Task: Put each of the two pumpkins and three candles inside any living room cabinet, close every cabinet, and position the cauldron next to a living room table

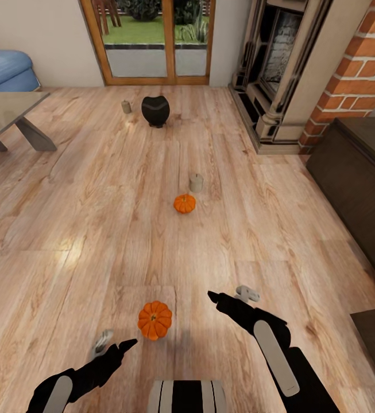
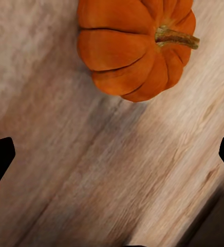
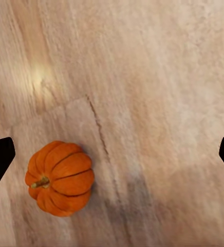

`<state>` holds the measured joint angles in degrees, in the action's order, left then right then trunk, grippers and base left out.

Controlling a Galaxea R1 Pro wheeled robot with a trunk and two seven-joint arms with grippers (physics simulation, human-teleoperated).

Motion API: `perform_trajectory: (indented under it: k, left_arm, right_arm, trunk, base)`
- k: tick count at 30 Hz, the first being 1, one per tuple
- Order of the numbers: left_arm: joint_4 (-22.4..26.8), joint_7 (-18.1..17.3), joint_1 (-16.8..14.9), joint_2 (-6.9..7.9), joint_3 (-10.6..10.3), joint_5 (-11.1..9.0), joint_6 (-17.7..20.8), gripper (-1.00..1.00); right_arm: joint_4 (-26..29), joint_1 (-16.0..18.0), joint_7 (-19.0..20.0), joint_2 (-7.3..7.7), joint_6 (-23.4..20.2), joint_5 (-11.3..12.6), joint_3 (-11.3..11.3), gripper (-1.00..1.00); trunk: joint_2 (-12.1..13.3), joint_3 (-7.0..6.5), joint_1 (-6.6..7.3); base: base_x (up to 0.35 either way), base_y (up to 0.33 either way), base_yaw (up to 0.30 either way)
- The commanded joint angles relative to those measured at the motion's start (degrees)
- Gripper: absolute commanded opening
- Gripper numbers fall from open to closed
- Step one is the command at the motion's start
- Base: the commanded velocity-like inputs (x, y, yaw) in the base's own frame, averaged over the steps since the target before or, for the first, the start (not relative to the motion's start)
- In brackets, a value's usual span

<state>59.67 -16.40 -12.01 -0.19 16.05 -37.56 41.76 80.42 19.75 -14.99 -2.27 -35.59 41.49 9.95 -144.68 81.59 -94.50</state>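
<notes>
The living room's plank floor [image 1: 95, 229] takes up most of the head view, with the glass doors [image 1: 153, 40] at the far wall, the brick fireplace [image 1: 290, 69] to the right and a corner of the blue sofa [image 1: 3, 69] at far left. The dark-brown cabinet [image 1: 359, 183] runs along the right edge, its fronts looking shut from here. The grey table [image 1: 9, 117] sits at the left, well apart from the black cauldron [image 1: 155, 110] standing near the doors.

1 candle [image 1: 126, 106] stands just beside the cauldron. A 2nd candle [image 1: 196, 182] stands mid-floor, just beside the far pumpkin [image 1: 184, 203]. The last candle is not in view. The near pumpkin [image 1: 154, 320] rests on the floor between the 2 arms.

What could go wrong: the near pumpkin is round and ribbed, so a grip closing off-centre would likely squeeze it out and send it rolling.

The left gripper [image 2: 112, 154] hovers over bare floor, jaws spread wide and holding nothing, with the pumpkin ahead of the fingertips and not yet between them. The right gripper [image 3: 112, 154] is likewise spread wide and empty, with the pumpkin off to 1 side of its gap
</notes>
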Motion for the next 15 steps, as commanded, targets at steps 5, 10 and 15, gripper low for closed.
perform_trajectory:
  k: [5, 10, 15]
  left_arm:
    - [-0.05, 0.43, -0.03, 0.16, 0.48, 0.30, 0.26, 1.00]
    - [0.91, 2.38, -0.18, 1.13, 0.71, 0.67, 0.32, 1.00]
    - [2.69, 5.32, -0.22, 5.85, 0.73, 0.51, 1.17, 1.00]
  right_arm:
    - [-0.54, 0.03, -0.56, 0.19, -0.10, 0.61, -0.08, 1.00]
    - [-1.64, 0.03, -0.67, 0.25, 0.01, 0.43, -0.02, 1.00]
    - [-1.77, 0.03, -0.94, 0.31, 0.05, 0.14, -0.02, 1.00]
  trunk:
    - [-0.02, 0.04, 0.01]
    - [-0.02, 0.04, 0.01]
    - [-0.02, 0.04, 0.01]
  base:
    - [-0.001, 0.004, 0.000]
    - [0.000, 0.000, 0.000]
    - [0.000, 0.000, 0.000]
